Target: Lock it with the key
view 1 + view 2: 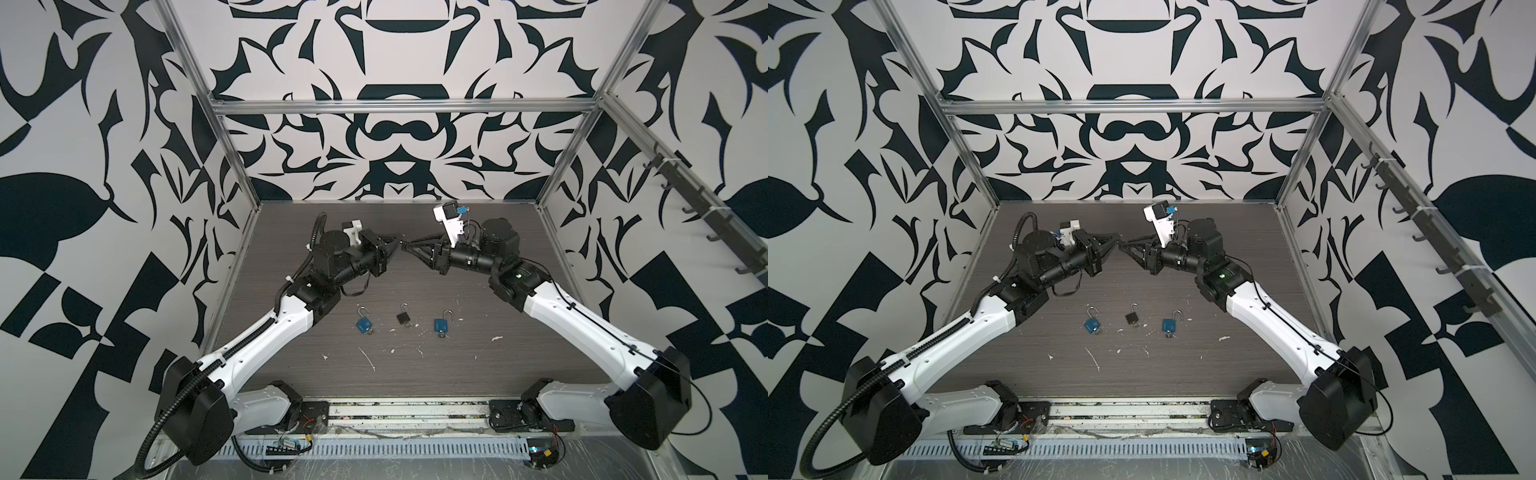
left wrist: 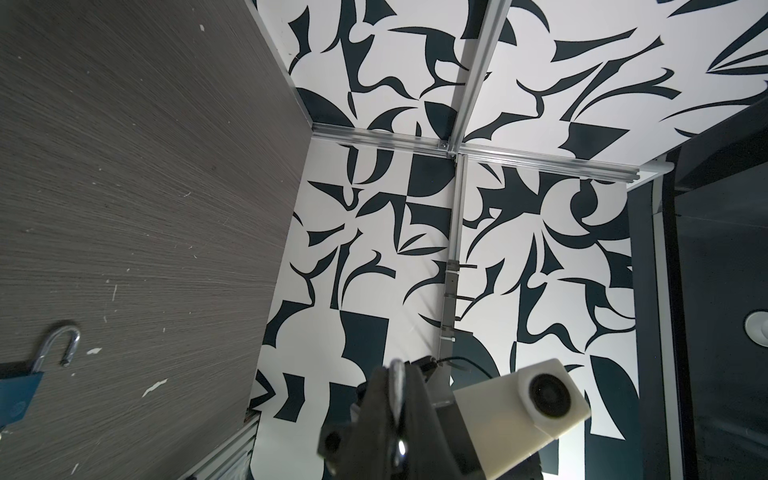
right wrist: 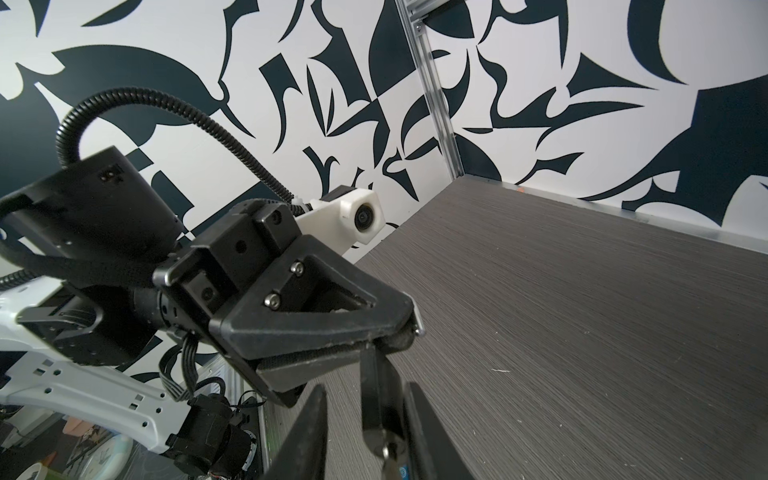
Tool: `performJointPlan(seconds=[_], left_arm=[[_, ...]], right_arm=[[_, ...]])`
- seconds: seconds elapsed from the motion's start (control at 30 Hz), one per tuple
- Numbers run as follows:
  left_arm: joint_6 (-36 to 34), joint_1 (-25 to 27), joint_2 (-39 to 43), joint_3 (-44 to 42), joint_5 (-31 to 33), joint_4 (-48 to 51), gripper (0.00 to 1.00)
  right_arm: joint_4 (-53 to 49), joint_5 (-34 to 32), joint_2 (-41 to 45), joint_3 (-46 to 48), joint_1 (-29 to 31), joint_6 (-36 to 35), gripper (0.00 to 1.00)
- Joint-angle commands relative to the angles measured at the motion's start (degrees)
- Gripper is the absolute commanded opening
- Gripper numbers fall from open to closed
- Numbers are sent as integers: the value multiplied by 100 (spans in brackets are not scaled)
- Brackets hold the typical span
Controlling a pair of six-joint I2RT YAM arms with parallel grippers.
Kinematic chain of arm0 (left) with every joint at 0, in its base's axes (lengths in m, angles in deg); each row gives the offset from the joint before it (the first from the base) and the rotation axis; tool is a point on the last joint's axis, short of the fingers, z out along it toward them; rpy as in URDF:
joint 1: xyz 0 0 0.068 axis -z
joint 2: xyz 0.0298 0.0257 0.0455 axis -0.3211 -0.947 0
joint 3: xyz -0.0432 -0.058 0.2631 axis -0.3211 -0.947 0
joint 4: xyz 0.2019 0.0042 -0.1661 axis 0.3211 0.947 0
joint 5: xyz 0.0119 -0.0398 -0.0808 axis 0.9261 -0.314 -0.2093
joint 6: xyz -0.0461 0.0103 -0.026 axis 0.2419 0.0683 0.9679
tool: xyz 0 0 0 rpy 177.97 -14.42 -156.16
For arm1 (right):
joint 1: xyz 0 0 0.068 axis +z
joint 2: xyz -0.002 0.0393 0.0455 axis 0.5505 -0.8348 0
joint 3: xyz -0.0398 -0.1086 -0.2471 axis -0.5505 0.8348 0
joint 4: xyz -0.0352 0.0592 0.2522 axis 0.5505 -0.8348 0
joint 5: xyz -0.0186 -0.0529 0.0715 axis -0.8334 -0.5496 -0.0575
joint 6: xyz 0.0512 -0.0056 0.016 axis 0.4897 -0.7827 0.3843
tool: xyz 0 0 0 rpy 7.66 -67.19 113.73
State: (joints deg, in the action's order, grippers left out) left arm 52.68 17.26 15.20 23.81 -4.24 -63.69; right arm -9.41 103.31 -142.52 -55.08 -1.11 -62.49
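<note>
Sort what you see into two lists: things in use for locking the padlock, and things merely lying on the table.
In use: held padlock, key in it, left gripper, right gripper.

Lying about: left blue padlock, black padlock, right blue padlock, all with shackles open, on the table.

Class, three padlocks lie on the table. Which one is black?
The middle padlock: its body is black, while the left padlock and the right padlock beside it are blue.
</note>
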Motion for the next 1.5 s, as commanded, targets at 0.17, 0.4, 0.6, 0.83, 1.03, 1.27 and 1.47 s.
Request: performJointPlan(seconds=[0.17,0.4,0.6,0.83,1.03,1.27,1.47], left_arm=[[90,-127,-26,149,-125,-434,0],[86,-127,-114,197,-276,-499,0],[96,-127,-121,177,-280,-523,0],[95,-127,-115,170,-314,-548,0],[26,-192,-183,170,-489,-556,0],[-2734,-1262,-403,1288,-1394,2351,99],[-7415,-1303,-1080,2776,923,5234,99]], right_arm=[[-13,-79,-108,-225,50,-141,30],[104,-123,-138,-207,57,-95,29],[76,-123,-136,-271,56,-104,28],[87,-148,-155,-277,49,-87,19],[125,-210,-138,-243,49,-10,0],[-197,-134,-229,-376,-205,601,0],[-2383,-26,-512,-1150,-549,801,0]])
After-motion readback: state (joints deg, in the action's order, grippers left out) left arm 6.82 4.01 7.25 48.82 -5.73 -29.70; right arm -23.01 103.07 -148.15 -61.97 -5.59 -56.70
